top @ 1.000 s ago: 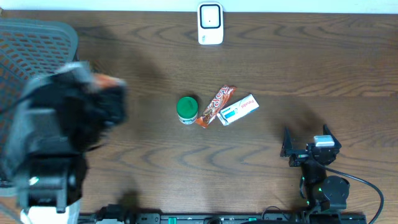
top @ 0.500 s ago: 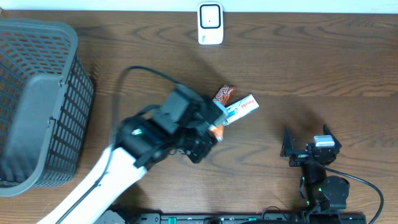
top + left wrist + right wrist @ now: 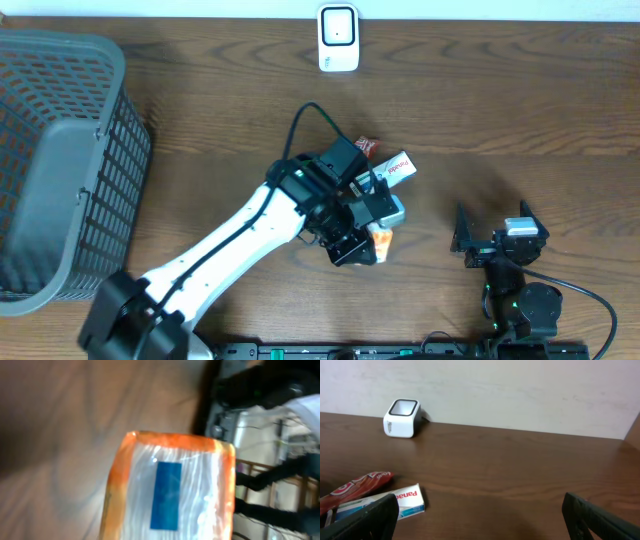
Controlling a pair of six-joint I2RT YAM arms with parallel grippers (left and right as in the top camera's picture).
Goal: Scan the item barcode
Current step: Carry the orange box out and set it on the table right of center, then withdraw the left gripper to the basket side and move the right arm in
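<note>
Where the left gripper (image 3: 362, 232) sits: above the middle of the table (image 3: 520, 110), at the end of the white arm reaching in from the near-left corner.
Left grip: clamped tight on the orange-edged packet (image 3: 381, 241).
Packet: at the gripper's right side; the left wrist view shows clear film with an orange border and a blue label (image 3: 166, 495) (the print is too blurred to read).
Scanner (image 3: 338, 38): a white unit at the far edge, well apart from the packet.
Right gripper (image 3: 492, 228): jaws spread wide, holding nothing, near the table's near-right edge.
Red wrapper (image 3: 366, 147): just beyond the left gripper, partly hidden by it.
White box (image 3: 399, 166): beside the wrapper.
Basket (image 3: 120, 130): grey mesh, far left.
</note>
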